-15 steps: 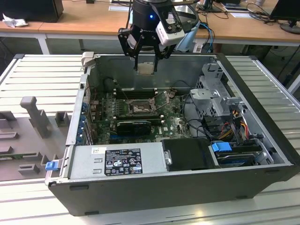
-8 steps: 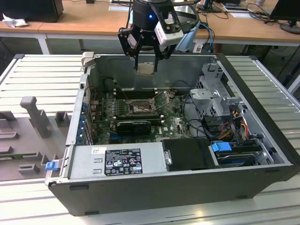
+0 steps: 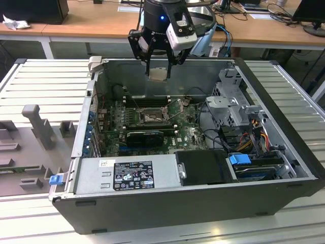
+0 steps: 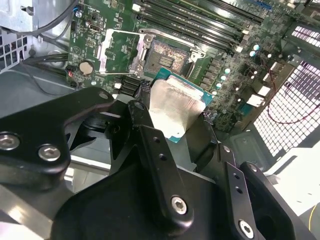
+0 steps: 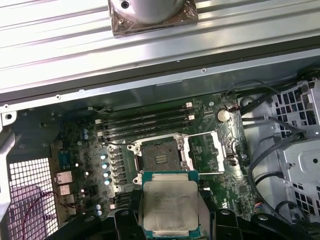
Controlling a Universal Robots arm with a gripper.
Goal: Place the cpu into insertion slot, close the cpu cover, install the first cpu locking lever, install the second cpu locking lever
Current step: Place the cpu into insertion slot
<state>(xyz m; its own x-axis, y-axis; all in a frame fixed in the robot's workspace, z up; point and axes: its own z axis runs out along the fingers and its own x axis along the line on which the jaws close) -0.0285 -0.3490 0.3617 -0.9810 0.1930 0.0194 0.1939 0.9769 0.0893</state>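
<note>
My gripper (image 3: 158, 71) hangs above the open computer case, shut on the cpu (image 3: 158, 74), a flat pale silvery square with a green edge. Both wrist views show the cpu (image 5: 170, 204) (image 4: 175, 106) clamped between the black fingers (image 5: 126, 220). Below it lies the insertion slot (image 3: 151, 116) (image 5: 159, 154) (image 4: 169, 56), with a dark centre and a silvery rim, on the green board. The cpu cover (image 5: 205, 152) (image 4: 117, 49) is flipped open beside the slot. There is a clear gap between the cpu and the slot.
Long black memory slots (image 5: 145, 121) run just behind the socket. A black card (image 3: 144, 136) and a silver power supply (image 3: 127, 175) stand near the case front. A drive cage (image 3: 231, 101) and cables (image 3: 254, 129) are on the exterior view's right. A ribbed grey table (image 3: 45, 81) surrounds the case.
</note>
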